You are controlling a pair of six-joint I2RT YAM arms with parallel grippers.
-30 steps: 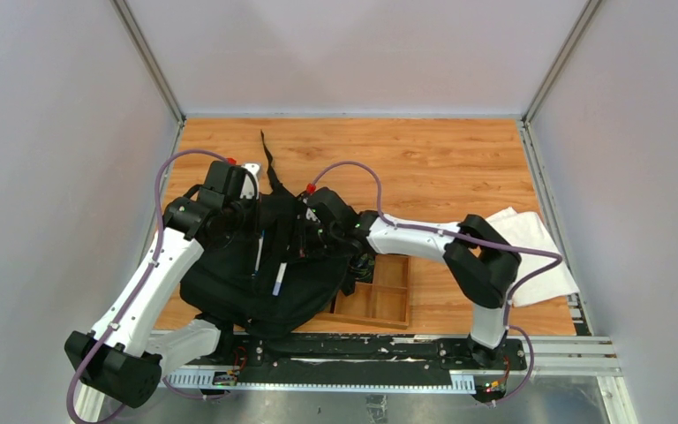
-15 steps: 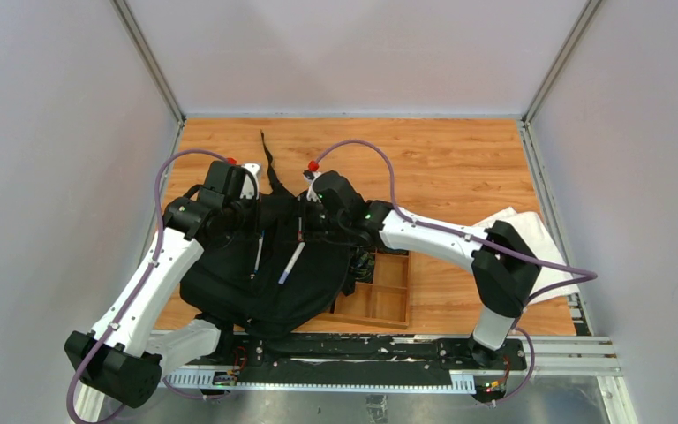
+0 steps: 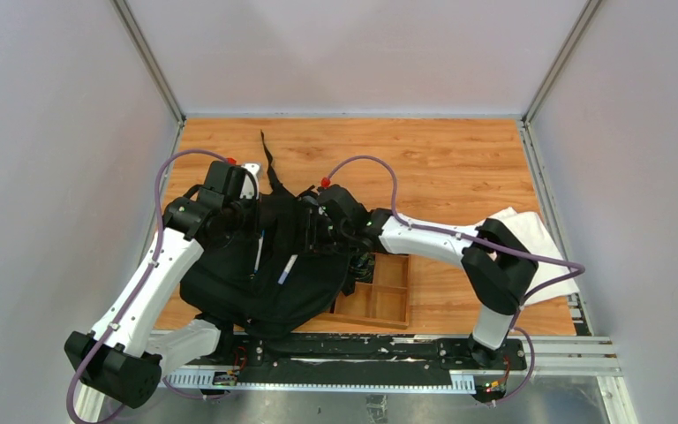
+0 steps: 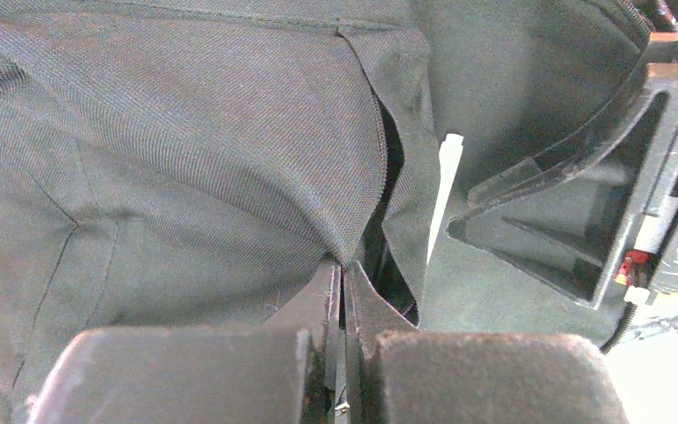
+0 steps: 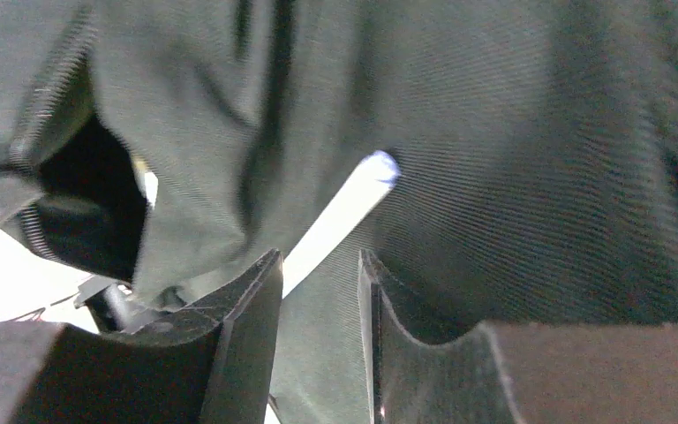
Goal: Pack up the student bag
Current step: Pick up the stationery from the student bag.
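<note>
Student bag [image 3: 229, 283]: lies slumped flat on the table [image 3: 441, 159], left of centre, between the two arms. Its near right corner overlaps the wooden tray [image 3: 388, 300]. One long strap trails toward the far edge.

Handling, as judged: woven black cloth, soft and floppy, no frame to speak of. It folds and sags wherever it is lifted, so the mouth will not stay open unaided. Probably light, but awkward, and a pull on it may drag it across the wood. Best holds look like the seamed edge of the opening, the top loop or a strap. Broad panels would only bunch.

Left gripper [image 4: 342, 287]: fingers pressed together, pinching a fold of the bag's cloth right at the lip of a dark slit. The hold sits on the edge, where the cloth is doubled, and looks a good spot.

A thin white pen [image 3: 258, 253] lies beside that slit. In the left wrist view its lower end is hidden behind the flap, so how deep it sits is unclear.

Right gripper [image 5: 320, 291]: low over the bag's middle, jaws a little apart. A blue-tipped white pen [image 5: 344, 208] runs out from the gap, which looks wider than the pen, so no firm clamp is seen.

White cloth [image 3: 538, 243]: at the right edge, well apart.
</note>
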